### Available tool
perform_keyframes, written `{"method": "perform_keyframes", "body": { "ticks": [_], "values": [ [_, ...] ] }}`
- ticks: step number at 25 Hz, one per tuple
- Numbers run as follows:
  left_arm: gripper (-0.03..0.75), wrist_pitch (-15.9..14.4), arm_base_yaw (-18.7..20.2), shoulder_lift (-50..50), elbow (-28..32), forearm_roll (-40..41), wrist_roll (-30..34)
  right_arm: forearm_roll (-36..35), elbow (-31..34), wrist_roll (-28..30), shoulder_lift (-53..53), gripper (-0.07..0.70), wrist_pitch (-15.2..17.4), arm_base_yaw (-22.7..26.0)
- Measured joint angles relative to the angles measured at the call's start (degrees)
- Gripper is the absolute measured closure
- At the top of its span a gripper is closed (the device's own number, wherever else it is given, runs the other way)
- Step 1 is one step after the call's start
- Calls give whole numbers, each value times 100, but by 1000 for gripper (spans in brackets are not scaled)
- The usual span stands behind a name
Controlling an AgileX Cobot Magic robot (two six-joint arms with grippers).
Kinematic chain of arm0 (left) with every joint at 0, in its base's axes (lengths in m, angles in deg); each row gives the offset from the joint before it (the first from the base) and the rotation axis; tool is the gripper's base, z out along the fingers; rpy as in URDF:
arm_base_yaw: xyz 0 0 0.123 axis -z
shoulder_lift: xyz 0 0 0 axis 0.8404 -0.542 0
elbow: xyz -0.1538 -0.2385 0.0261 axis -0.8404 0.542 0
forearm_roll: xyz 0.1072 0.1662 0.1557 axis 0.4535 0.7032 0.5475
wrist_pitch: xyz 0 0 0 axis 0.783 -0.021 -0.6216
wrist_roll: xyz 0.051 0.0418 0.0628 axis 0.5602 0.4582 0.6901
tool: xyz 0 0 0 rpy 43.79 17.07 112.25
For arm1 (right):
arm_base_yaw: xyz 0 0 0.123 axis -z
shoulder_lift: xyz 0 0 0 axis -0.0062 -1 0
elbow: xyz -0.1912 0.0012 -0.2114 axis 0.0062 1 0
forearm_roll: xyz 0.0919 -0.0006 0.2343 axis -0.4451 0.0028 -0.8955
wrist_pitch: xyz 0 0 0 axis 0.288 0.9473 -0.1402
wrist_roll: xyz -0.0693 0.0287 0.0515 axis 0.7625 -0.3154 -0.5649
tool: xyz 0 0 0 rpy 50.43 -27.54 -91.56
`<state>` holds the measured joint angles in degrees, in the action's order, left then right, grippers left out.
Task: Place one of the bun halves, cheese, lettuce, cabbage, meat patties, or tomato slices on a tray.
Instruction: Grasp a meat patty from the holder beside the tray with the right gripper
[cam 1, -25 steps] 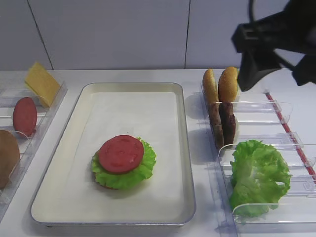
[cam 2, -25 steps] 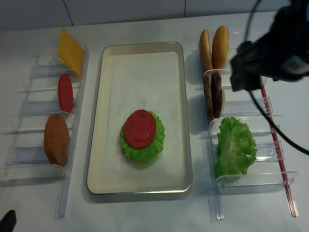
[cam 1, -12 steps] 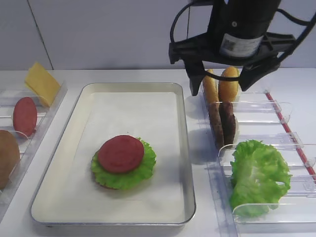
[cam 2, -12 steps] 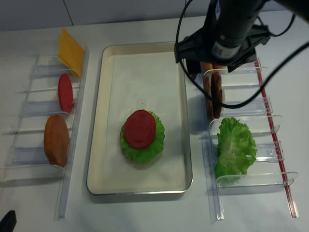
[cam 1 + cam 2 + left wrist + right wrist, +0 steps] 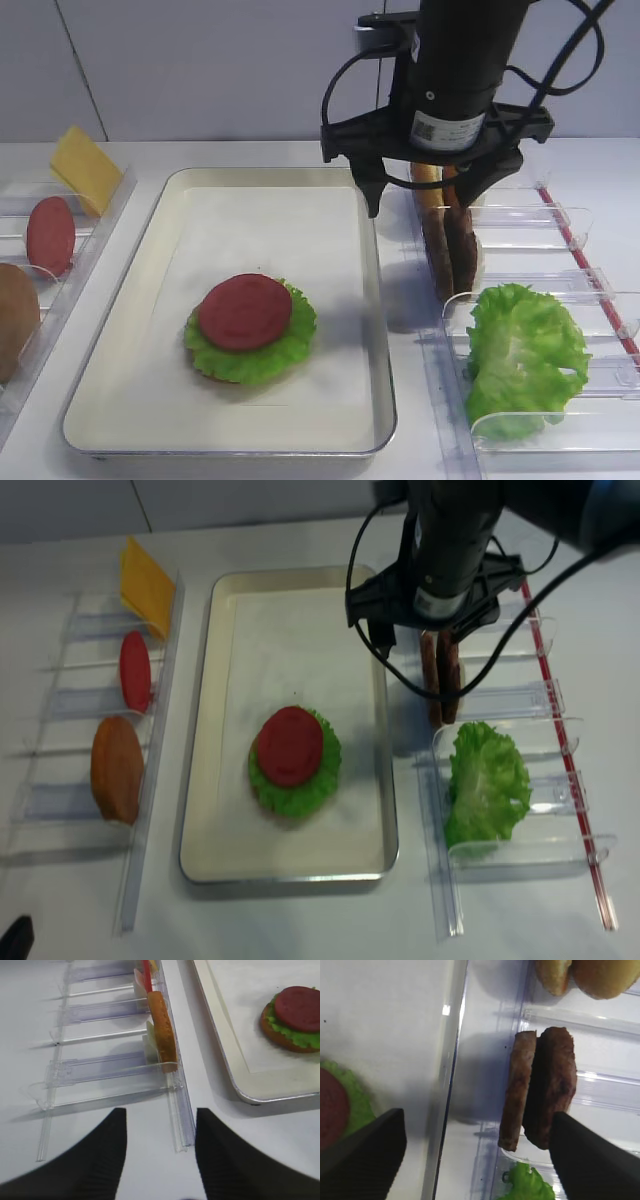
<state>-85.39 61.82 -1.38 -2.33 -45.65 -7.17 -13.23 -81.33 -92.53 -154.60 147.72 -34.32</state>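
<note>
Two dark brown meat patties (image 5: 540,1090) stand on edge in the right clear rack (image 5: 560,215). My right gripper (image 5: 477,1160) hangs open just above them; the patties (image 5: 452,250) sit nearer its right finger (image 5: 592,1160), and nothing is gripped. Behind them the bun halves (image 5: 585,975) are partly hidden by the arm in the high views. Green lettuce (image 5: 520,355) fills the rack's near end. The cream tray (image 5: 150,300) holds a tomato slice (image 5: 245,310) on a lettuce leaf. My left gripper (image 5: 160,1150) is open over bare table.
The left rack (image 5: 60,700) holds cheese (image 5: 145,575), a tomato slice (image 5: 135,670) and a bun half (image 5: 117,770). Its front end (image 5: 182,1125) lies just ahead of the left fingertips. The tray's steel rim (image 5: 452,1085) runs under the right gripper's left side.
The right arm has swung in from the far right and come down over the patties, jaws still wide. The food has not moved.
</note>
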Motion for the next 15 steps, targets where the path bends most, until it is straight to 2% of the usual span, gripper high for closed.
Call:
{"method": "perform_keyframes", "body": {
  "ticks": [6, 15],
  "values": [
    [387, 0, 0, 0, 0, 0, 0, 0, -5, 0, -204, 62, -143, 0],
    [387, 0, 0, 0, 0, 0, 0, 162, -5, -38, -462, 62, -165, 0]
  ]
}}
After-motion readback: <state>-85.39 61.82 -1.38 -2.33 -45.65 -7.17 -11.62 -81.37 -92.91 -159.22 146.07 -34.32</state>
